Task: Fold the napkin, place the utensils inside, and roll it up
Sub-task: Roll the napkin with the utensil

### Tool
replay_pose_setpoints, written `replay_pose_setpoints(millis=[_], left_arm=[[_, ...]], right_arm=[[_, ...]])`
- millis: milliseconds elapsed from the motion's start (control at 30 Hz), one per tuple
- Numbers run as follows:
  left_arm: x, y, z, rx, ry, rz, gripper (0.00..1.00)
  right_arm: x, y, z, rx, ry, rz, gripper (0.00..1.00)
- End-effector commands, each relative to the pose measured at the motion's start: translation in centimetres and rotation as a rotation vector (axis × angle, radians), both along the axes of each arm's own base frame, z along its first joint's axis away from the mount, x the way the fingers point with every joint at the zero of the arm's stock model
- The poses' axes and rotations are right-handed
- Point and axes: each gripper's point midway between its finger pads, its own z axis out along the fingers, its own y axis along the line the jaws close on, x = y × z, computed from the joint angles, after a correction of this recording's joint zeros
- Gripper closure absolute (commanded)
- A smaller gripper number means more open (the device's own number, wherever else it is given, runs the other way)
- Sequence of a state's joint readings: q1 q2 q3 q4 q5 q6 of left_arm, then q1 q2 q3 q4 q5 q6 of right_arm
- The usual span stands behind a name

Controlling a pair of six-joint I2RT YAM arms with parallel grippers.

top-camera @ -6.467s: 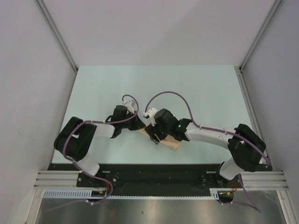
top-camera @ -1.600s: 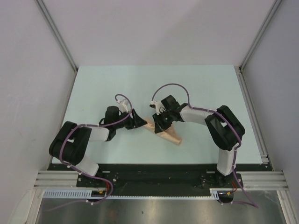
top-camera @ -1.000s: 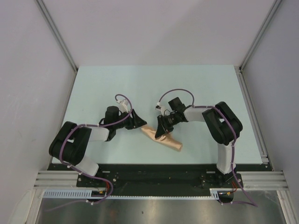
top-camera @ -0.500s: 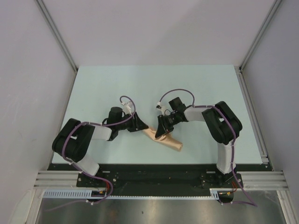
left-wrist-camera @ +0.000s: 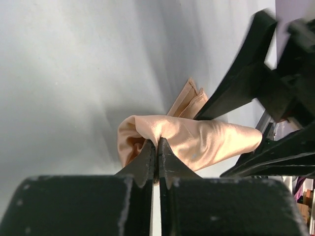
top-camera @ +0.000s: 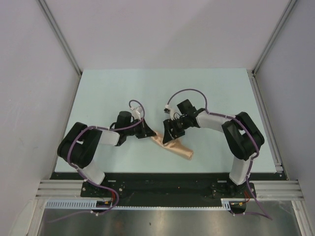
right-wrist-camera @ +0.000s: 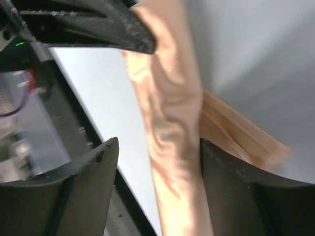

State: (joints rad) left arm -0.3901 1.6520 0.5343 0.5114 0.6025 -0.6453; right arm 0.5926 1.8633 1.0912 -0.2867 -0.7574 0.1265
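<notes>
1. One pale green table (top-camera: 98, 88).
2. Rolled peach napkin (top-camera: 183, 151) lies on it, centre, toward the near edge.
3. Right gripper (right-wrist-camera: 156, 147) stands open, jaws astride the roll.
4. Left gripper (left-wrist-camera: 157, 143) is closed, apparently pinching a fold at the roll's end.

Bright, even light; wrist views blurred; sheen on napkin (left-wrist-camera: 197, 140).

Top view: the right gripper (top-camera: 170, 137) hides part of the napkin (top-camera: 181, 151). Right wrist view: the napkin runs off the bottom edge. Left wrist view: the 2 right fingers (left-wrist-camera: 236, 91) blur. We cannot tell what the folds enclose.
</notes>
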Motion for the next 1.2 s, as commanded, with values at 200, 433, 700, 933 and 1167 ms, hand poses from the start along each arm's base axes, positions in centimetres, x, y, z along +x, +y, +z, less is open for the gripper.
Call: replay_pose_setpoints(millis=[200,433,700,933,1167], left_arm=[[0.1,-1.2,0.5,0.009,-0.03,-0.068,1.0],[0.0,-1.3,0.5,0.01,-0.03,-0.074,1.0],[0.1,-1.3,0.6,0.013,-0.034,-0.07,1.0],[0.1,-1.3,0.8,0.007,-0.045,-0.074,0.96],[0.4,-0.9,1.6,0.021,-0.08,-0.051,0.63]], right_arm=[[2.3,-0.1,4.4,-0.34,-0.648,-0.045,0.24],[1.2,0.2,2.0,-0.519,-0.801,0.041,0.24],[-0.7,0.4,-0.8,-0.552,-0.745,0.133,0.25],[-1.9,0.3,-2.1,-0.538,-0.658,0.156,0.32],[-3.0,0.1,-3.3,-0.484,-0.512,0.178,0.55]])
